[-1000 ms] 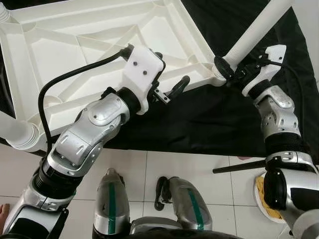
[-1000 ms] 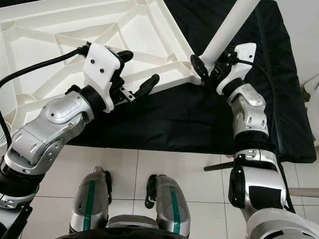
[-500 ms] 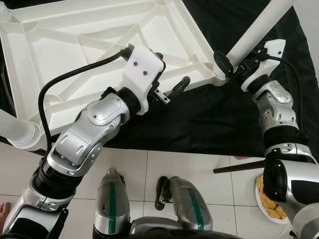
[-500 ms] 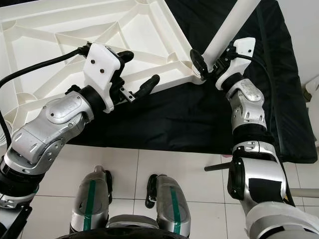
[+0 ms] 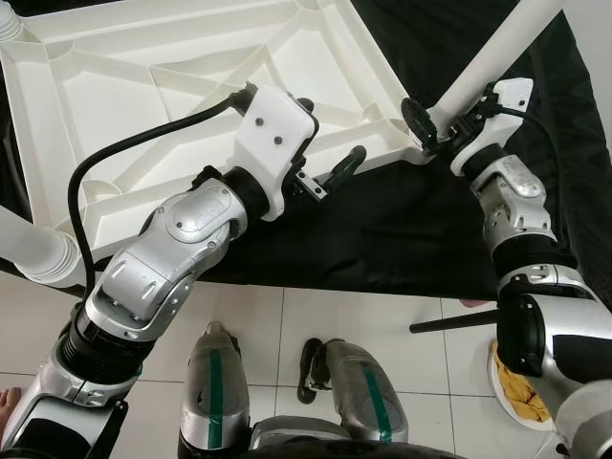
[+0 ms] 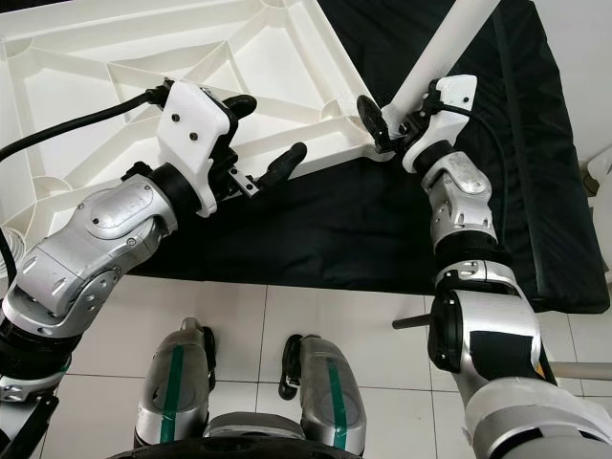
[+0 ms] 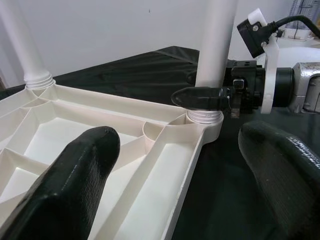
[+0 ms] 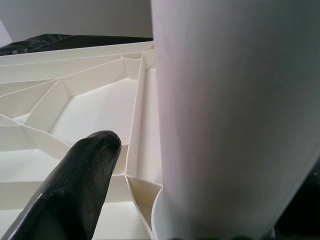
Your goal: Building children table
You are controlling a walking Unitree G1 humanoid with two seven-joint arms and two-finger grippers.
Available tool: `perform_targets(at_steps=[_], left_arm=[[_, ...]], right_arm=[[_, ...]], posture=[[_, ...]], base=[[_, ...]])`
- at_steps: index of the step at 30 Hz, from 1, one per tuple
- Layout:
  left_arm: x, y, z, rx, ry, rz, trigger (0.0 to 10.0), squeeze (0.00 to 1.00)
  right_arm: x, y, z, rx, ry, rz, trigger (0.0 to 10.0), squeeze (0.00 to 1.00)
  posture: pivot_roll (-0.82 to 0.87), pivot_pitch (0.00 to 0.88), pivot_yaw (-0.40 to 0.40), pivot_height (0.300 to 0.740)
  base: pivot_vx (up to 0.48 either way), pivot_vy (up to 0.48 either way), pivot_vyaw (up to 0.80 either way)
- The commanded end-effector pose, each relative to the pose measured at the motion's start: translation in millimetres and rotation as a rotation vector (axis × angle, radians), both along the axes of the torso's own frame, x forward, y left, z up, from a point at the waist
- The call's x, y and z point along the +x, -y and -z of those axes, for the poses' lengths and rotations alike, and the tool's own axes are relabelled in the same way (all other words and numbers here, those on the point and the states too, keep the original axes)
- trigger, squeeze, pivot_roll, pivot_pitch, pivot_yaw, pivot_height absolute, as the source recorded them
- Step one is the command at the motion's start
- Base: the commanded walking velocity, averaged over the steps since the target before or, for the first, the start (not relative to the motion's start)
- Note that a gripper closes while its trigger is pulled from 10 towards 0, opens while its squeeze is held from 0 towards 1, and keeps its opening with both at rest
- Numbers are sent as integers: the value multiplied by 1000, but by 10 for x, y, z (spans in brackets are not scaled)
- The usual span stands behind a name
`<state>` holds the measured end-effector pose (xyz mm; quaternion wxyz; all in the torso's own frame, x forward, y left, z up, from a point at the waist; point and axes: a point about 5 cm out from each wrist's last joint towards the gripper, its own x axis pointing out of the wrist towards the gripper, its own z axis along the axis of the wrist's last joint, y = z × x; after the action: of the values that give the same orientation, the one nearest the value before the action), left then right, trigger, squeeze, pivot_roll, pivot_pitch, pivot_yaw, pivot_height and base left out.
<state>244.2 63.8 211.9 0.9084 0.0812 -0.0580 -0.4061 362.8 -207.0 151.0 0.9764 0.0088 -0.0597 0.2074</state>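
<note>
The white tabletop (image 5: 143, 96) lies upside down on a black cloth (image 5: 402, 229). At its near corner, the right hand (image 5: 427, 122) is open around a white leg (image 5: 488, 57) standing in the socket; the left hand (image 5: 325, 143), fingers apart, straddles the tabletop's edge beside it.

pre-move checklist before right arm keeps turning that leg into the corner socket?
1. Right end effector open around the white leg near its base: not ok.
2. Leg standing in the tabletop's corner socket: ok.
3. Leg fully screwed home: cannot tell.
4. Left end effector open at the tabletop's edge, not gripping it: not ok if it should brace the tabletop.
5. Tabletop lying underside up on the black cloth: ok.
</note>
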Motion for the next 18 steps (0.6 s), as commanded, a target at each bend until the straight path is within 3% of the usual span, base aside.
perform_targets(at_steps=[1,5,6,8,18], left_arm=[[-75,67,-13,16,-9,127,10000,0],[-76,66,-15,16,-9,126,10000,0],[-79,66,-16,16,-9,125,10000,0],[-83,64,-16,16,-10,125,10000,0],[-84,60,-25,16,-9,126,10000,0]], right_arm=[[3,26,10,2,0,15,10000,0],[7,29,15,2,-1,16,9647,0],[8,38,19,0,-2,19,3608,0],[10,53,25,-1,-5,25,0,0],[-3,101,59,1,-12,46,0,0]], posture=[[167,80,-73,740],[167,80,-73,740],[169,81,-74,740],[169,81,-74,740],[163,84,-70,740]], base=[[0,0,0],[0,0,0],[0,0,0],[0,0,0],[0,0,0]])
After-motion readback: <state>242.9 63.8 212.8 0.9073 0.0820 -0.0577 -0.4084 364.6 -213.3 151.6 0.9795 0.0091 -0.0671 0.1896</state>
